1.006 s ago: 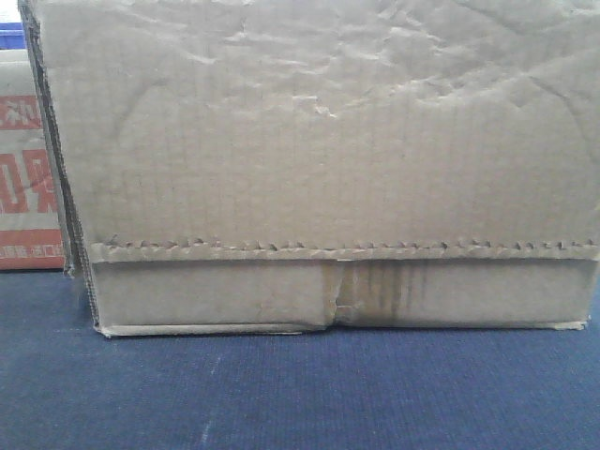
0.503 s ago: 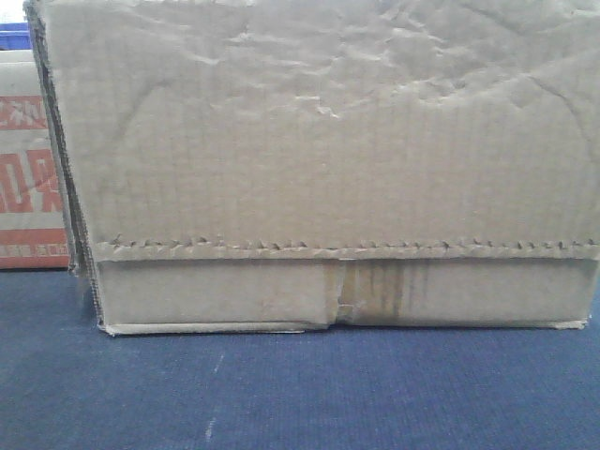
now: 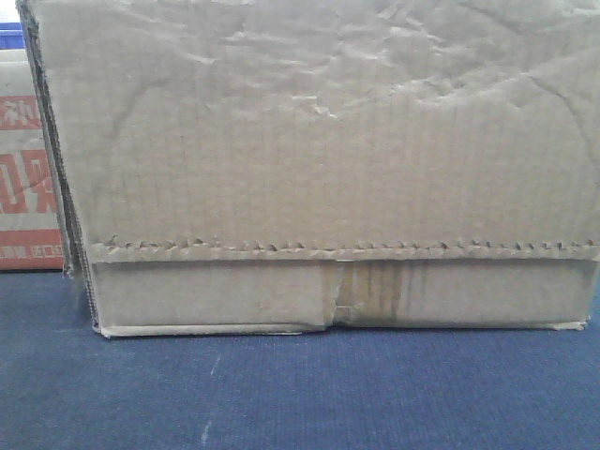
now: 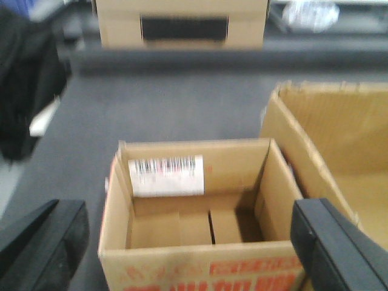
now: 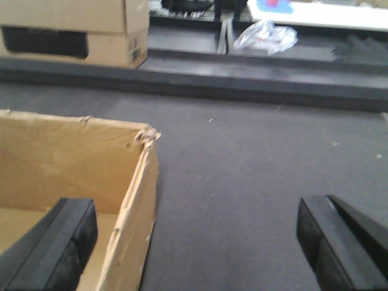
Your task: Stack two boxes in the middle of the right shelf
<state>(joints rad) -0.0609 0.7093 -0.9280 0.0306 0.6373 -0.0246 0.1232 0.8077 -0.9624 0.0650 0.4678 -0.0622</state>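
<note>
A plain creased box with a jagged flap edge and brown tape fills the front view. A smaller box with red print stands just left of it. In the left wrist view this smaller box is open-topped with a barcode label inside. My left gripper is open and straddles it, one finger past each side. My right gripper is open astride the right wall of the big box, its left finger over the inside. The shelf is out of view.
Both boxes rest on a dark blue-grey carpeted surface. Beyond a raised dark ledge stands another carton with a black patch. A crumpled plastic bag lies at the back right. A black bulky object sits at the left.
In the front view the plain box drifted slightly right, then came back to where it was. Nothing else differs.
</note>
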